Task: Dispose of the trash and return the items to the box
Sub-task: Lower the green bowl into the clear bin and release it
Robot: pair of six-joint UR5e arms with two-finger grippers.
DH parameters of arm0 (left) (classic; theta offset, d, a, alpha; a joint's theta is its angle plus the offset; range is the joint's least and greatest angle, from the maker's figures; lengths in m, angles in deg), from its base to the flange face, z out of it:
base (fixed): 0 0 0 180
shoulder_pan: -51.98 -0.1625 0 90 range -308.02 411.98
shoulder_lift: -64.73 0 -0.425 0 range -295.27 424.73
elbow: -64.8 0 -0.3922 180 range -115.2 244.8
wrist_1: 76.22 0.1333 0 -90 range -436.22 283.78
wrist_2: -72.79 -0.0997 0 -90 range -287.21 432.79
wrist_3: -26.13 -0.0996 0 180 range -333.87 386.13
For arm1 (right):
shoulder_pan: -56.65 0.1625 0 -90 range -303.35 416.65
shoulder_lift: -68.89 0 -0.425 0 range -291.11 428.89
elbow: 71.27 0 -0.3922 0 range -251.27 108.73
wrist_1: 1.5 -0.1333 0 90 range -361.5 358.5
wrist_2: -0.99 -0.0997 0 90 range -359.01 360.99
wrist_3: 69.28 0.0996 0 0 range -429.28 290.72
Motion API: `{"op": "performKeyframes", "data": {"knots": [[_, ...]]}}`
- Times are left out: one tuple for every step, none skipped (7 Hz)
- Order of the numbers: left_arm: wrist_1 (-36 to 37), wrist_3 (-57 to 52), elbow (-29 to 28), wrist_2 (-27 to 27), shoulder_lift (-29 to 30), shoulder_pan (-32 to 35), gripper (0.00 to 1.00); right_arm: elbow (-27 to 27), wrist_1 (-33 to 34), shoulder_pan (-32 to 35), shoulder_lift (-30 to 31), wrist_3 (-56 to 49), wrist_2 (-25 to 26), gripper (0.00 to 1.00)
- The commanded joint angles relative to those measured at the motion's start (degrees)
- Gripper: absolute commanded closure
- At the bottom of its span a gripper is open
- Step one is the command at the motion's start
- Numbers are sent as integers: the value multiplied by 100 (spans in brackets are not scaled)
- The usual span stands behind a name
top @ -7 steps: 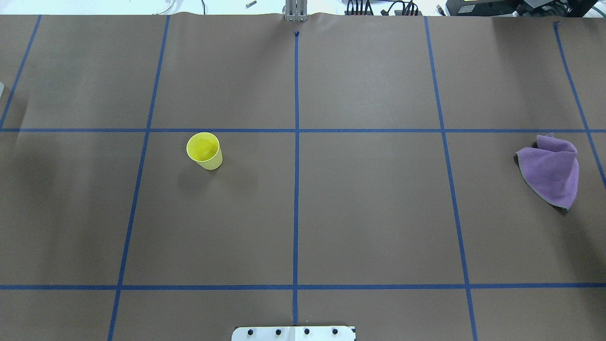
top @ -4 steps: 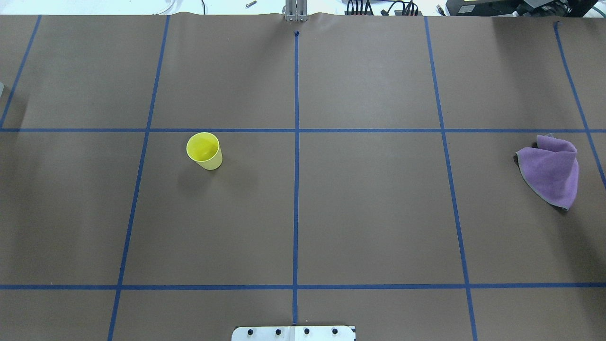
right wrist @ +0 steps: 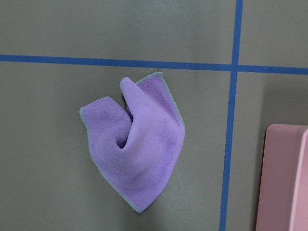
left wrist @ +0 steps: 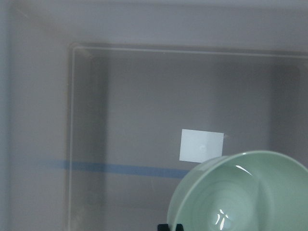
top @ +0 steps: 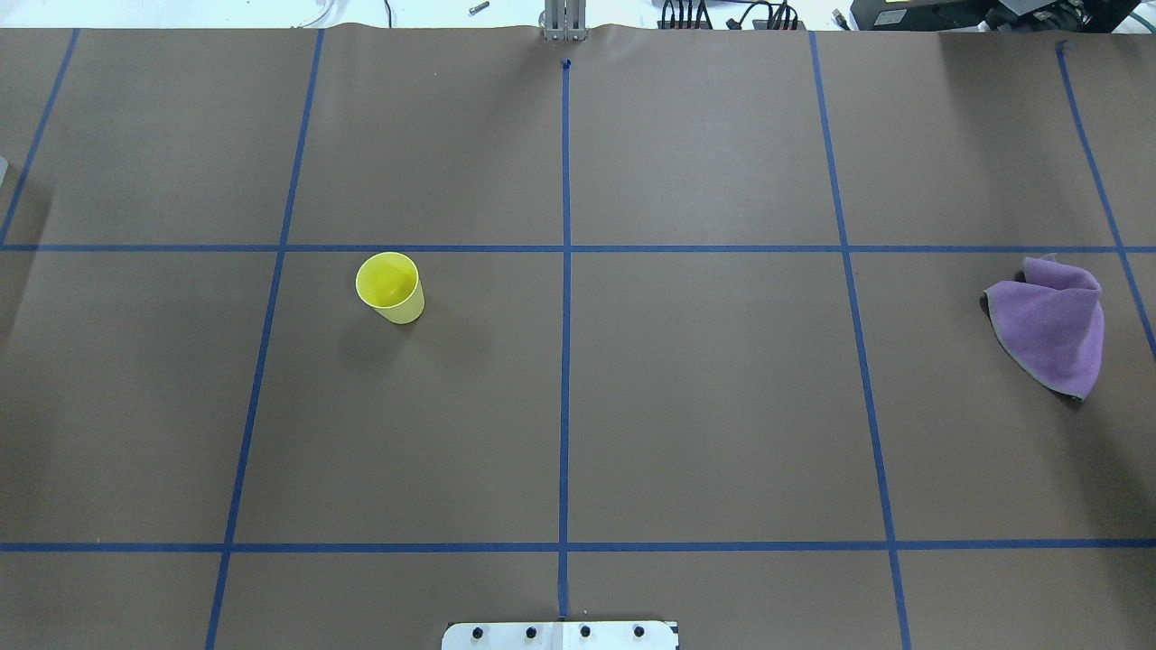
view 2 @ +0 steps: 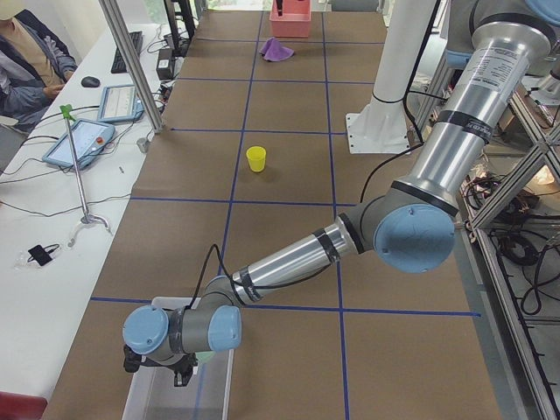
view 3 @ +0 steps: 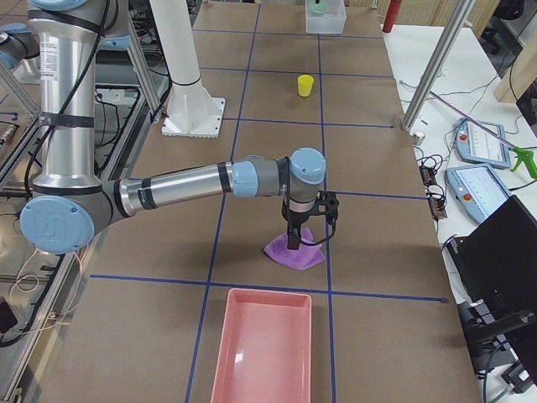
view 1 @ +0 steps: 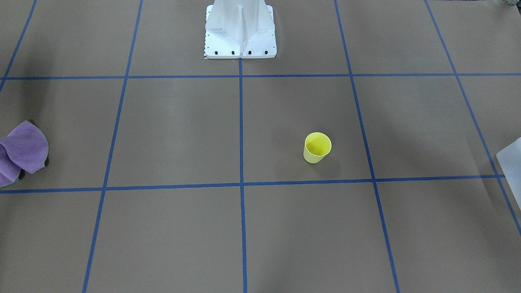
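My left gripper [view 2: 179, 374] hangs over the frosted translucent box [view 2: 140, 404] at the table's left end. In the left wrist view a pale green bowl [left wrist: 240, 192] sits at my black fingertips [left wrist: 164, 227], which stand close together at its rim, above the box floor [left wrist: 144, 106]. A corner of the box shows in the front view [view 1: 511, 160]. My right gripper [view 3: 294, 243] is just above a crumpled purple cloth [view 3: 295, 252]; it is open. The cloth also shows in the right wrist view [right wrist: 139, 149] and overhead [top: 1052, 334].
A yellow cup [top: 390, 287] stands upright left of the table's middle, also in the front view [view 1: 317, 147]. A pink tray [view 3: 260, 353] lies at the right end beside the cloth; its corner shows in the right wrist view [right wrist: 284, 178]. The white robot base [view 1: 240, 28] stands at the middle of the table's near side.
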Motion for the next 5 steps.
{"op": "performKeyframes", "data": {"knots": [[-237,128,-203,-12,34,-8,59,14,0,-8,1,0,3,0],[-229,295,-177,-12,147,-17,49,15,0,-8,-8,0,3,0],[-238,401,-107,-12,175,-17,35,6,0,-8,1,9,3,0],[-107,532,459,179,140,78,35,14,0,-8,-8,9,3,0],[416,960,1413,416,70,97,35,41,0,-8,1,0,12,0]]}}
